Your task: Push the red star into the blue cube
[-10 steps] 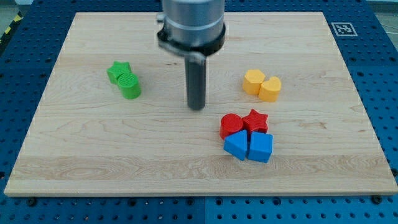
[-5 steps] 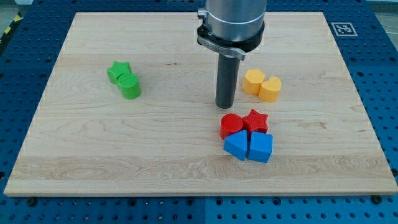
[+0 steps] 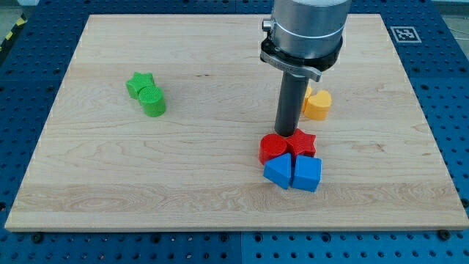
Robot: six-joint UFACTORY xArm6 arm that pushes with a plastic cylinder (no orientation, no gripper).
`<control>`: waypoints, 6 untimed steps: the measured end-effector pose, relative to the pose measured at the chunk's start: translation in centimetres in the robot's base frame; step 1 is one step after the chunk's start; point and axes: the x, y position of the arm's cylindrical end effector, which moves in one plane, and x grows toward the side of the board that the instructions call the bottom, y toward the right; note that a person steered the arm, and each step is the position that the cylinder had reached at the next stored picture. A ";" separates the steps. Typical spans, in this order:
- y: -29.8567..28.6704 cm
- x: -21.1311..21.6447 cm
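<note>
With no claw to open or close, we have my tip (image 3: 286,135) at the red star's (image 3: 302,143) eleven o'clock, the star seemingly touching the blue cube (image 3: 307,174) at its six, so only a short push toward six o'clock seems needed.

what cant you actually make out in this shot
- Left yellow block: the camera view shows only a sliver, my rod hides the rest, so its shape is unclear.
- My tip: whether it touches the red star or red cylinder cannot be told.
- The arm's upper part is cut off at the view's top.
</note>
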 end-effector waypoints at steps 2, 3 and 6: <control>0.4 1.6; 0.4 1.6; -0.6 -0.9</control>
